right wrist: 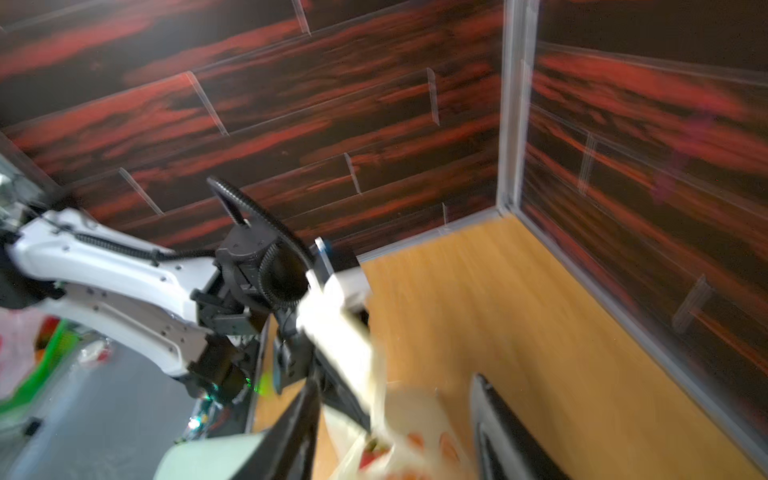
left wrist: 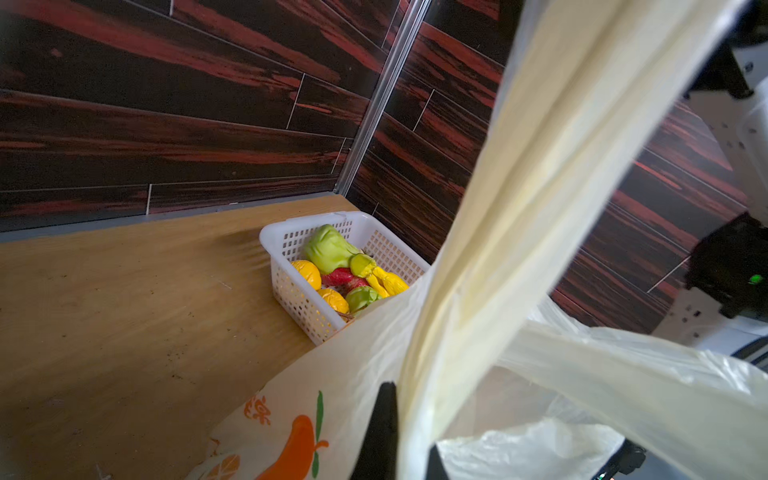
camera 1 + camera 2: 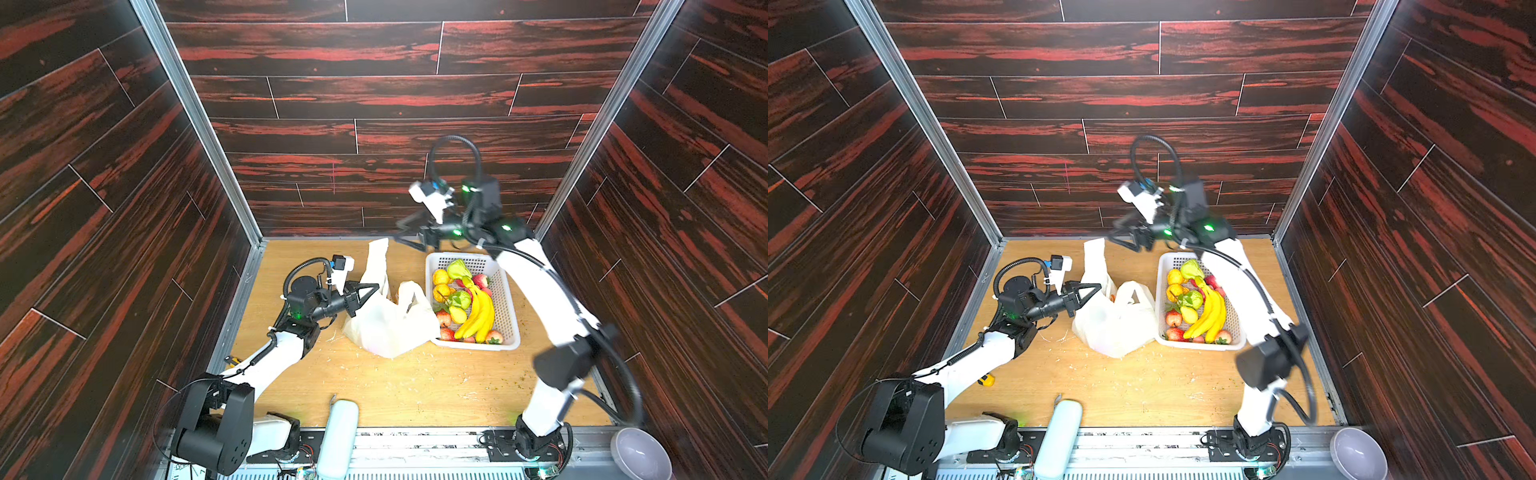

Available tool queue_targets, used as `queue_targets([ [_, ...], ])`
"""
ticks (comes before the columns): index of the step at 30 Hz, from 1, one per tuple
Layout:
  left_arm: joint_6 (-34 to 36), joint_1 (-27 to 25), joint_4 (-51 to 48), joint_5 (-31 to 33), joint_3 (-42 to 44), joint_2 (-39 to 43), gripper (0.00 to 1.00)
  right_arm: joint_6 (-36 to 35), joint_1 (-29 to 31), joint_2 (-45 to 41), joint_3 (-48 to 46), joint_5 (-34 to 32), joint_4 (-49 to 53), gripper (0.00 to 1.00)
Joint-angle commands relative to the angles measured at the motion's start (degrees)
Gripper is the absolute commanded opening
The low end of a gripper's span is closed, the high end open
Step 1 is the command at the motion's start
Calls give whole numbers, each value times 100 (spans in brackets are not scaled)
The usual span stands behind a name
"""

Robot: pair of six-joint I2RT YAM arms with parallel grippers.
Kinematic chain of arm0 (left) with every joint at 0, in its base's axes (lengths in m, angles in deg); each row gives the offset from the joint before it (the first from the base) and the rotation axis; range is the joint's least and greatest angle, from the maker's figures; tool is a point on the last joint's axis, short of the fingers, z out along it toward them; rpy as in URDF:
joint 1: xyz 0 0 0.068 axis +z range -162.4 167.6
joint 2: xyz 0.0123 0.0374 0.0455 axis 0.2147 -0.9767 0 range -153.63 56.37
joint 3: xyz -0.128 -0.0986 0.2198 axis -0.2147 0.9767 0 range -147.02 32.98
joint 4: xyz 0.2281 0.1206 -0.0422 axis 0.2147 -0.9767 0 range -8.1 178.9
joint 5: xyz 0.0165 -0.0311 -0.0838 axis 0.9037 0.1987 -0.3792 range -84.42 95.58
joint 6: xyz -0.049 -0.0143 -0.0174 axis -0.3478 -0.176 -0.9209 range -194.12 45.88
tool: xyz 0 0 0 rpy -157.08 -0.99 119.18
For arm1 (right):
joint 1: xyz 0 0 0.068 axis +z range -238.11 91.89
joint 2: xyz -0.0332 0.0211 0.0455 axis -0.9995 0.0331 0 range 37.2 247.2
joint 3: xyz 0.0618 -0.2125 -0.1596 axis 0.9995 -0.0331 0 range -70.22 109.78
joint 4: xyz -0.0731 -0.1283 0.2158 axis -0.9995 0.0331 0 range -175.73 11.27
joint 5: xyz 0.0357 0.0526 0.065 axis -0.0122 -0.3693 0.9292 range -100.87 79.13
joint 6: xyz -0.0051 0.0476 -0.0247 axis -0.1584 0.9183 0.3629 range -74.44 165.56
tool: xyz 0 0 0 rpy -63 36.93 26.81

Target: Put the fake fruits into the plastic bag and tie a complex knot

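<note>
Mid-table, the plastic bag [image 3: 386, 328] slumps beside the basket [image 3: 478, 346] of fake fruits [image 3: 478, 311] — left gripper [image 3: 376, 286] pinches its upright handle [image 3: 378, 257] low down; right gripper [image 3: 397, 233], blurred, seems spread just beside the handle's top.

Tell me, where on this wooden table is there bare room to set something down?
On the table, the widest bare stretch lies between the plastic bag and the near metal rail. A smaller patch sits behind the left gripper, toward the back corner. Crowded: bag lying against the fruit basket.
</note>
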Motion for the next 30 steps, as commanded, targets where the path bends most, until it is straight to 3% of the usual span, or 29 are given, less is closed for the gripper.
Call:
queue_targets([
  [1,5,5,-37,120,-80,125,0,-524,-22,-1202,-1004,-253,-169,70],
  [5,-9,12,-25,115,-106,72,0,-793,-24,-2346,-2471,-127,-419,79],
  [9,-12,10,-22,75,-152,3,0,-908,15,-2872,-3137,263,-342,81],
  [14,-65,11,-6,50,-178,-17,0,-1374,489,-2765,-3111,205,396,82],
  [26,-86,10,-43,-20,-188,58,0,-1796,1211,-1951,-2747,-323,1058,82],
  [30,-63,5,-100,-16,-181,98,0,-1849,1356,-1682,-2583,-493,1255,73],
])
